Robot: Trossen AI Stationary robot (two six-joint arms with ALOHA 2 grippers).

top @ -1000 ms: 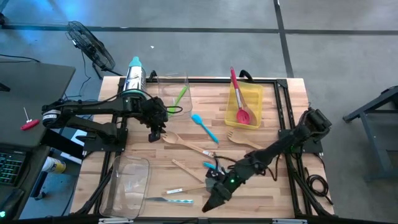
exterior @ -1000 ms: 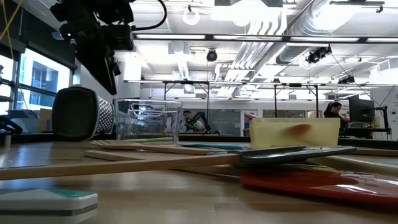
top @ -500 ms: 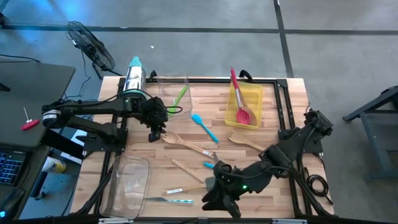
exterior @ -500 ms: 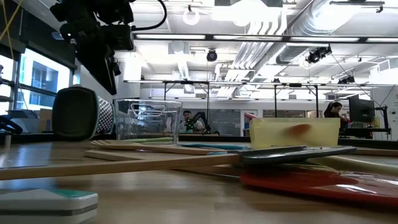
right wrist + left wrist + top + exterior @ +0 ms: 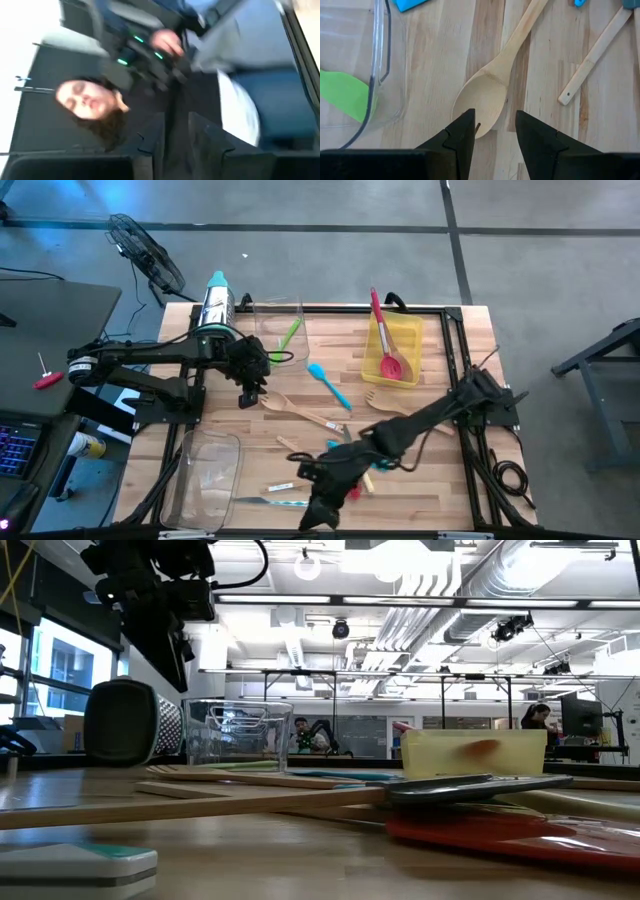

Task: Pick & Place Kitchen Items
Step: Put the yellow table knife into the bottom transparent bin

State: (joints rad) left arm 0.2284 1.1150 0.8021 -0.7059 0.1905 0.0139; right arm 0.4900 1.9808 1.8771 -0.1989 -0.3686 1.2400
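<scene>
A steel box grater with a teal top (image 5: pixel 215 302) lies at the table's far left corner — just left of a clear plastic bin (image 5: pixel 278 330). A second clear bin (image 5: pixel 207 472) sits near left, a yellow bin (image 5: pixel 405 338) far right. Off the table — a floor fan (image 5: pixel 146 252), a laptop (image 5: pixel 12 442). A person (image 5: pixel 95 107) shows, blurred, in the right wrist view.

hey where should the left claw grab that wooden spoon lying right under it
Best at the neck, where the bowl narrows into the handle. The wooden spoon lies flat on the table, bowl toward the left claw, handle running away. Its bowl looks too broad for the open fingers, so come straight down from above with the fingers either side of the slim neck, clear of the clear bin.
</scene>
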